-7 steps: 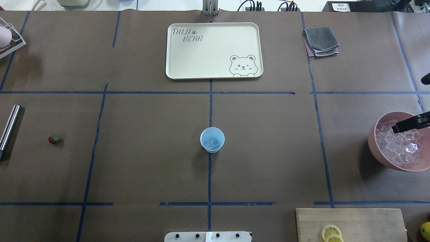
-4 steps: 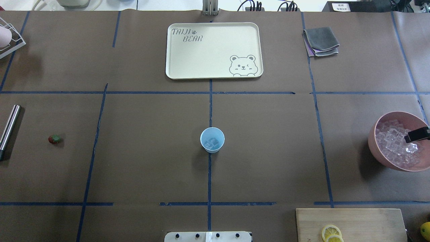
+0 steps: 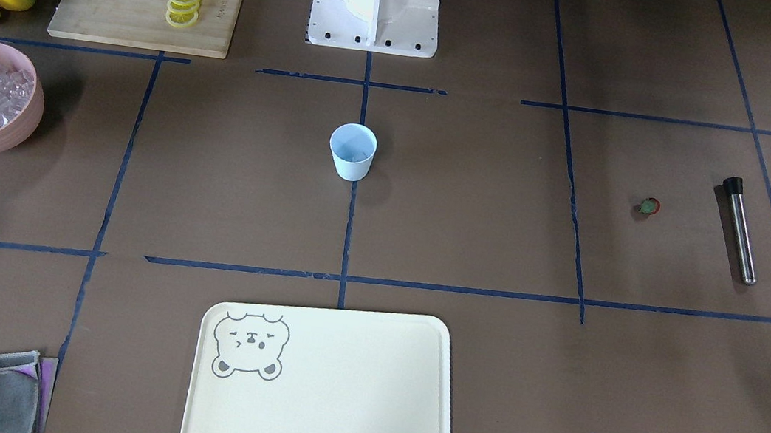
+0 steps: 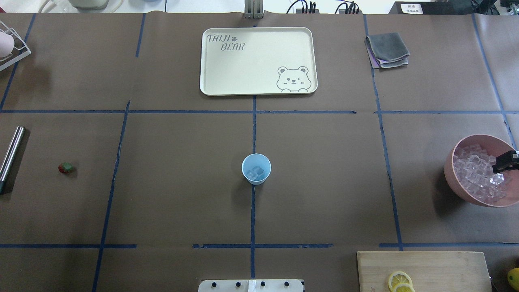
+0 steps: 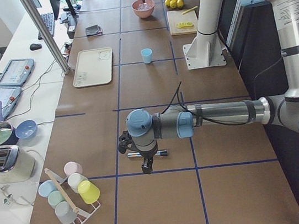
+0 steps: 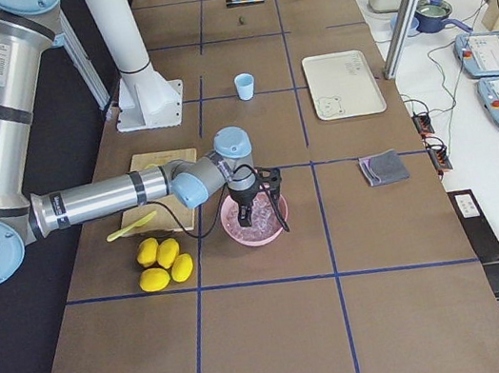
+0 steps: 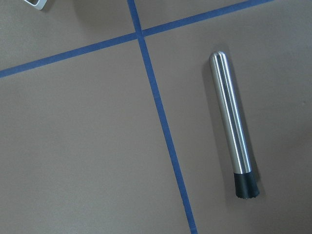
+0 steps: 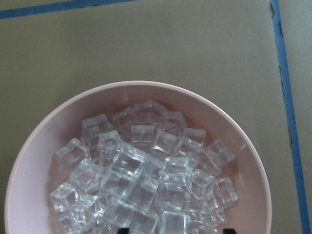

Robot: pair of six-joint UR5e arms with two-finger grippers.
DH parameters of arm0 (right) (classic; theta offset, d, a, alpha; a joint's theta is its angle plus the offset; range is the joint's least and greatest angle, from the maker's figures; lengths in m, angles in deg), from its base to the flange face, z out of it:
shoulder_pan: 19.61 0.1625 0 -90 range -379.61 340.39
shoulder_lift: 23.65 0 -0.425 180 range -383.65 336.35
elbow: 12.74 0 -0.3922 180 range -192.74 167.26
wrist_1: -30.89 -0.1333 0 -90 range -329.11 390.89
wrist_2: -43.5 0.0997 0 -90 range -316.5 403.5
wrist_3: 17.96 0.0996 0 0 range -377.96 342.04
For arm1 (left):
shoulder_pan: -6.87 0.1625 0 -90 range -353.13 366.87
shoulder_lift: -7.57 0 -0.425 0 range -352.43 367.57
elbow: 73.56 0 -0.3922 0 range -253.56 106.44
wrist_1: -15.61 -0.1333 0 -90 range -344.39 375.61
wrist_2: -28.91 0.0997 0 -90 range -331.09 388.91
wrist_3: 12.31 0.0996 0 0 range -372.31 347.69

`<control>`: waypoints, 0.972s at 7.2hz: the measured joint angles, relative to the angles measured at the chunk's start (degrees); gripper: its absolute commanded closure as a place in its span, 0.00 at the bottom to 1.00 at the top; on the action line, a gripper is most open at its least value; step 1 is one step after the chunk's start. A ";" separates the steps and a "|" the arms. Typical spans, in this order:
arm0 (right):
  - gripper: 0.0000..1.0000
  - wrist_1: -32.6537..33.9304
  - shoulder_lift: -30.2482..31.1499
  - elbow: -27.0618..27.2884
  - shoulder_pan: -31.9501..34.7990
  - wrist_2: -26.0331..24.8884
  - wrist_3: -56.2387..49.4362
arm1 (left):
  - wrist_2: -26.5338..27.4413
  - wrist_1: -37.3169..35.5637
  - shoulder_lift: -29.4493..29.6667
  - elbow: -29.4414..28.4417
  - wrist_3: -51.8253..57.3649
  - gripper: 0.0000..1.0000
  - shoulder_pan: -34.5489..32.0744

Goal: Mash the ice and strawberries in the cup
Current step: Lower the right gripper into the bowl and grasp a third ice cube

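Hovering over the pink bowl (image 4: 450, 170), my right pincer (image 4: 502, 164) has its fingertips spread apart and empty, just above the heaped ice (image 8: 146, 180). My left pincer (image 5: 146, 165) hangs above a steel rod (image 7: 233, 126) with a black tip, at the left end of the table (image 4: 324, 182); this pincer is open. The strawberry (image 4: 65, 168) lies on the table near that rod. The blue cup (image 4: 256, 169) stands upright at the table's centre, well apart from both pincers, with a few ice cubes (image 4: 255, 173) inside.

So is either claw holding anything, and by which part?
Nothing, as far as shows. The right gripper hangs open over the bowl of ice; the left gripper hovers above the metal stick lying on the table.
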 measured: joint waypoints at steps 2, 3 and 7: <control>0.45 -0.03 0.00 -0.31 -1.36 -0.03 1.16 | -0.27 0.02 0.00 0.01 -0.01 0.00 0.00; 0.47 -0.03 -0.01 -0.55 -2.31 -0.18 1.26 | -0.29 0.02 0.00 0.03 0.00 0.00 0.00; 0.52 -0.05 -0.27 -2.09 -3.73 -1.20 0.78 | -0.30 0.04 0.00 0.06 0.02 0.00 0.00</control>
